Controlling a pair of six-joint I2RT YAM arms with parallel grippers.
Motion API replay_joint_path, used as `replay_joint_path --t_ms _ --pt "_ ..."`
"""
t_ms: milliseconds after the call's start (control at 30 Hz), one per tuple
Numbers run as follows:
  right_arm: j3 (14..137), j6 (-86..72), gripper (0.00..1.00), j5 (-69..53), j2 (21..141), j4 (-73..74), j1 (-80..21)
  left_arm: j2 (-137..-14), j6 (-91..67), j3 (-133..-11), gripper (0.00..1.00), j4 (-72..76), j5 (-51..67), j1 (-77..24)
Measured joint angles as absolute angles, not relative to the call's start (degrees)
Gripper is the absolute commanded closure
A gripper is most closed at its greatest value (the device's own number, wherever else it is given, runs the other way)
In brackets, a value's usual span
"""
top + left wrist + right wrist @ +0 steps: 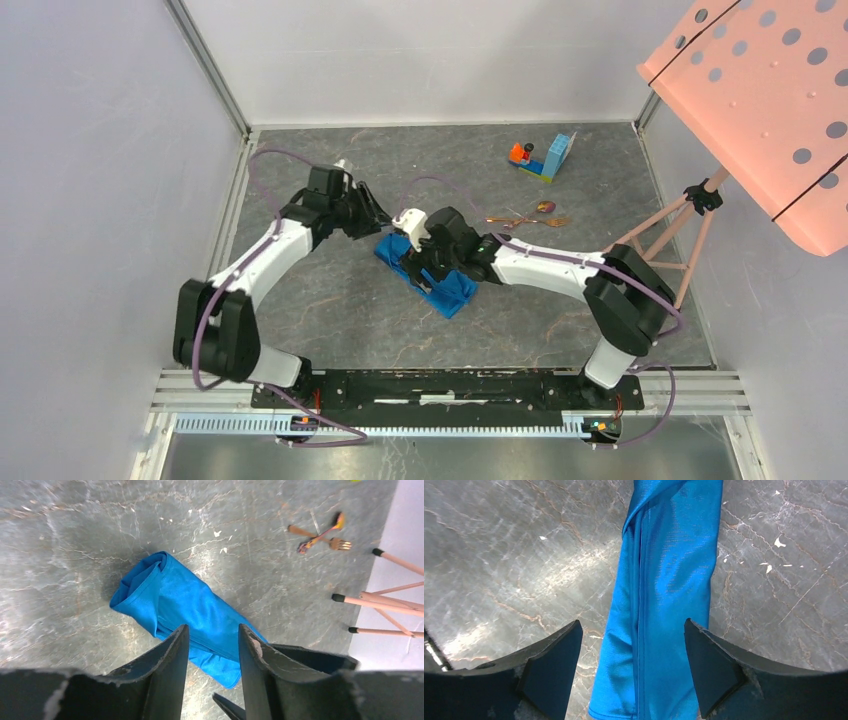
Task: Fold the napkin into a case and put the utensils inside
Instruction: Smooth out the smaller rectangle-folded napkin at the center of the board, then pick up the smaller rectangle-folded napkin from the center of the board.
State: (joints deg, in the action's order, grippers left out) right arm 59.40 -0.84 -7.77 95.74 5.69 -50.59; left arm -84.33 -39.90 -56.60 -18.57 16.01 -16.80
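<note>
The napkin (455,291) lies on the table folded into a narrow blue case, one end rolled over (145,580). My left gripper (385,222) hangs open just off its far left end, nothing between its fingers (212,630). My right gripper (415,266) is open above the middle of the case, one jaw on each side of the cloth (631,625) and neither pressing on it. The copper-gold utensils (528,218) lie in a loose crossed pile on the table to the right of the case (320,534), apart from it.
An orange-and-blue toy block piece (540,158) stands at the back right. A pink perforated board (770,100) on a tripod (665,235) overhangs the right side; its legs (380,602) reach the floor near the utensils. Walls close the left, back and right.
</note>
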Motion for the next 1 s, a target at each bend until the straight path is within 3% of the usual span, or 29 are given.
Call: replay_joint_path --t_ms 133,333,667,800,1000 --pt "65.47 1.43 0.19 -2.39 100.38 12.01 -53.17 -77.23 -38.54 -56.58 0.48 -22.17 15.49 -14.35" --pt "71.13 2.02 0.26 2.28 106.45 18.55 -55.61 -68.01 -37.6 -51.59 0.48 -25.65 15.16 -11.4" --pt "72.38 1.58 0.28 4.86 109.8 22.04 -56.9 -62.39 -36.86 -45.19 0.48 -28.71 16.12 -11.31" --pt "72.38 0.78 0.43 5.89 110.34 21.98 -56.9 -60.77 -36.86 -44.93 0.48 -28.75 16.67 -11.31" --pt "71.68 -1.5 0.77 9.1 110.61 20.49 -57.63 -59.79 -36.84 -44.93 0.48 -29.02 16.64 -11.31"
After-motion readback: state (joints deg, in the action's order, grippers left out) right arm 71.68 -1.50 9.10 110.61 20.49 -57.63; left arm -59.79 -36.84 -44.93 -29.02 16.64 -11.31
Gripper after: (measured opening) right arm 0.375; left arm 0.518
